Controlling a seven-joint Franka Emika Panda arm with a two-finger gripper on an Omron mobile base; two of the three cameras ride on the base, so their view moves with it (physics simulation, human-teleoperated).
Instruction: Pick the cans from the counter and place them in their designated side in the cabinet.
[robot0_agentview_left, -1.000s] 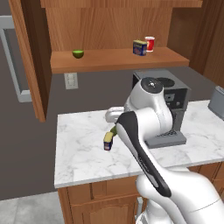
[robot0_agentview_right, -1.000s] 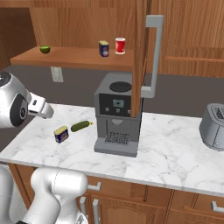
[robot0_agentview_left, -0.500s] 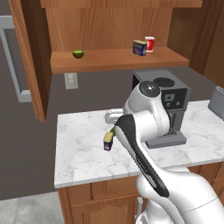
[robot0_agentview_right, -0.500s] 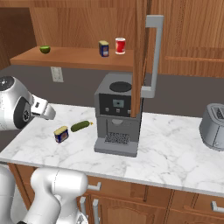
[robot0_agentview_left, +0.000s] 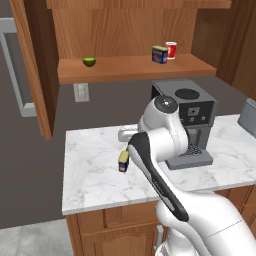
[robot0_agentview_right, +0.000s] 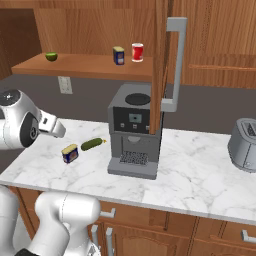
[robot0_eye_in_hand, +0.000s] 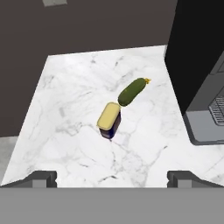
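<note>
- Gripper (robot0_eye_in_hand: 112, 177) — jaws spread as wide as they go, nothing held; it hangs over the counter (robot0_eye_in_hand: 78, 109), looking down at it.
- One can (robot0_eye_in_hand: 109, 120) sits on the counter with its yellow top up, dark blue side showing below; seen also in the left base view (robot0_agentview_left: 123, 161) and the right base view (robot0_agentview_right: 70, 153).
- Pickle (robot0_eye_in_hand: 131, 91) lies just beyond the can, its near end beside or touching the can's far edge — cannot tell which. In the right base view (robot0_agentview_right: 92, 144) it lies to the can's right and a bit farther back.
- Coffee machine (robot0_agentview_right: 131, 131) stands on the counter right of both, well apart from the can.
- Second can (robot0_agentview_right: 118, 55) is on the cabinet shelf (robot0_agentview_right: 80, 64), toward its right end, with the red-and-white can (robot0_agentview_right: 137, 52) just right of it.
- Lime (robot0_agentview_right: 51, 56) is on the same shelf, far left, well apart from the cans.
- Cabinet door (robot0_agentview_left: 33, 65) stands open at the left of the left base view.
- Toaster (robot0_agentview_right: 244, 146) is at the counter's far right.
</note>
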